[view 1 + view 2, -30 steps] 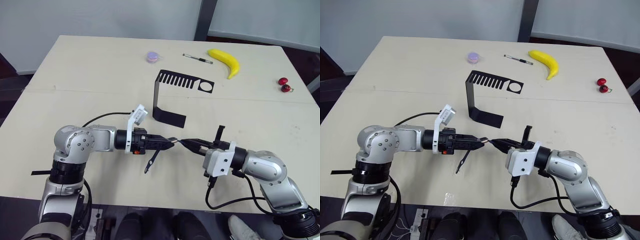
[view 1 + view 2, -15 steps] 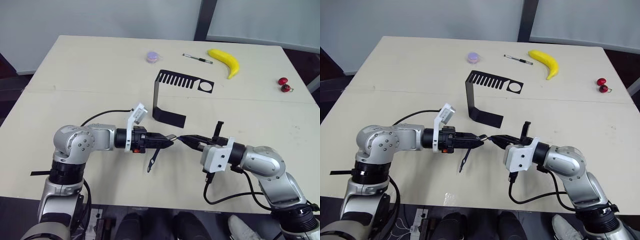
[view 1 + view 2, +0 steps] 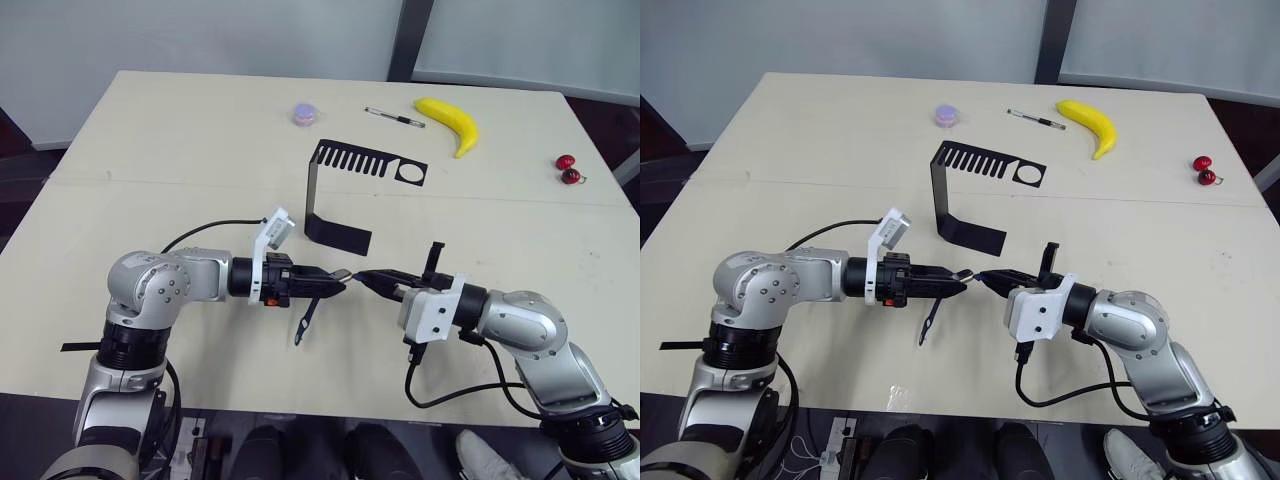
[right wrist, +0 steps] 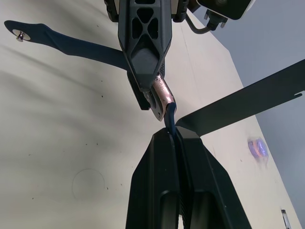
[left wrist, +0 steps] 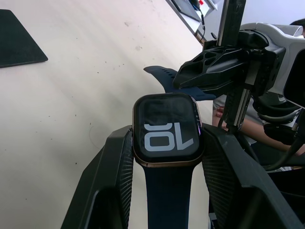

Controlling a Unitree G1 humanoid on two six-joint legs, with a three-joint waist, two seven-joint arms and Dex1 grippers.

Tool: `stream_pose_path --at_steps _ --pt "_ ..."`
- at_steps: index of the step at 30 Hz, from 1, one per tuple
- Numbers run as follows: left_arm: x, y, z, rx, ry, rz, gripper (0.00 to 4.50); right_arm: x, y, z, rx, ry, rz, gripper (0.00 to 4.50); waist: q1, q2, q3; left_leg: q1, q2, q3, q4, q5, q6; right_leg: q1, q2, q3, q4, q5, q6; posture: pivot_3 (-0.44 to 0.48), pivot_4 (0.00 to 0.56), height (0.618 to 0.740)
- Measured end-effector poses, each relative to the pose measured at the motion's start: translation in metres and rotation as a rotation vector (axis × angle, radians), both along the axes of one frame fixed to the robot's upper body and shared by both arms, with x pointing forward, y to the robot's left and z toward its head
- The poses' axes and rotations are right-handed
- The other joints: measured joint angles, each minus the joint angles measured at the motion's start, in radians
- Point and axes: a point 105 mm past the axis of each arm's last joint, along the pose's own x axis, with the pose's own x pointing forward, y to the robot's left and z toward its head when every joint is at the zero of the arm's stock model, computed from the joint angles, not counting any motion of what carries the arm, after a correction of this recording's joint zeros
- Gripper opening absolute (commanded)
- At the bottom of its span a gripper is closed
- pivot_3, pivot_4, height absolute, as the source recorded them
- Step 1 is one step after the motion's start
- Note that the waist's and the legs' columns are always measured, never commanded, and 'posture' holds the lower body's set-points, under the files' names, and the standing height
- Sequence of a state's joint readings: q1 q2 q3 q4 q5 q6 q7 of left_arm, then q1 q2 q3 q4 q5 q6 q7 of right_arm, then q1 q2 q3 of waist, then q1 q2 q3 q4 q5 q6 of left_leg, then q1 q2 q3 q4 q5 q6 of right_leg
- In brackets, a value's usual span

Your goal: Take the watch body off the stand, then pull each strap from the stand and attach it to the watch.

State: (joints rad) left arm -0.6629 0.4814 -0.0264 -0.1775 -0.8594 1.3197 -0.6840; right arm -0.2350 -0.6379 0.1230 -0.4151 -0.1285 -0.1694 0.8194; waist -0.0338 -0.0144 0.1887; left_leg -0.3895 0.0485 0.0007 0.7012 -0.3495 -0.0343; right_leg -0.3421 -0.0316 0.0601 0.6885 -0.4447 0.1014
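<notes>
Left eye view: the table [image 3: 150, 130] is a matte cream slab with a faint seam across it. On it the stand [image 3: 345, 196], thin black sheet metal bent into a C with comb slots and a round hole in its top arm, sits at 12 o'clock from the meeting point of the two grippers. The left gripper [image 3: 338, 281] pinches the small glossy watch body [image 3: 341, 274], and a narrow dark attached strap [image 3: 305, 318] dangles from it toward 7 o'clock. The right gripper [image 3: 366, 280] points at the watch from 3 o'clock. A smooth yellow banana [image 3: 450, 124], a slim pen [image 3: 395, 117], two red cherries [image 3: 568, 169] and a small purple disc [image 3: 306, 113] lie along the far edge. Compared with half a second ago, the right gripper has crept slightly closer to the watch; the left arm has held its place.

Left wrist view: the square, rounded-corner watch body [image 5: 167, 129] with a copper-toned rim sits clamped between the ribbed black fingers [image 5: 114, 167], screen facing up. Its navy attached strap [image 5: 167, 200] runs back between them.

Right wrist view: the fingers [image 4: 155, 171] are pressed together on the thin free strap [image 4: 170, 117], whose tip meets the watch body [image 4: 161, 94] edge at 12 o'clock.
</notes>
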Motion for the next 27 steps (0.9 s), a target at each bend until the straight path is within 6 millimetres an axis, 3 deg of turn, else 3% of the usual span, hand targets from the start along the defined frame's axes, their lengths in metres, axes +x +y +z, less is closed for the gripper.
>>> stream_pose_path --at_steps 27 --pt "-0.0008 -0.0013 -0.002 0.011 0.0 -0.007 1.59 0.0015 0.0029 -0.0024 -0.03 -0.012 -0.003 0.0 -0.001 0.0 0.0 0.0 0.0 0.0 0.0 0.0 0.0 0.0 0.0 0.0 0.0 0.0 0.0 0.0 0.15 0.74"
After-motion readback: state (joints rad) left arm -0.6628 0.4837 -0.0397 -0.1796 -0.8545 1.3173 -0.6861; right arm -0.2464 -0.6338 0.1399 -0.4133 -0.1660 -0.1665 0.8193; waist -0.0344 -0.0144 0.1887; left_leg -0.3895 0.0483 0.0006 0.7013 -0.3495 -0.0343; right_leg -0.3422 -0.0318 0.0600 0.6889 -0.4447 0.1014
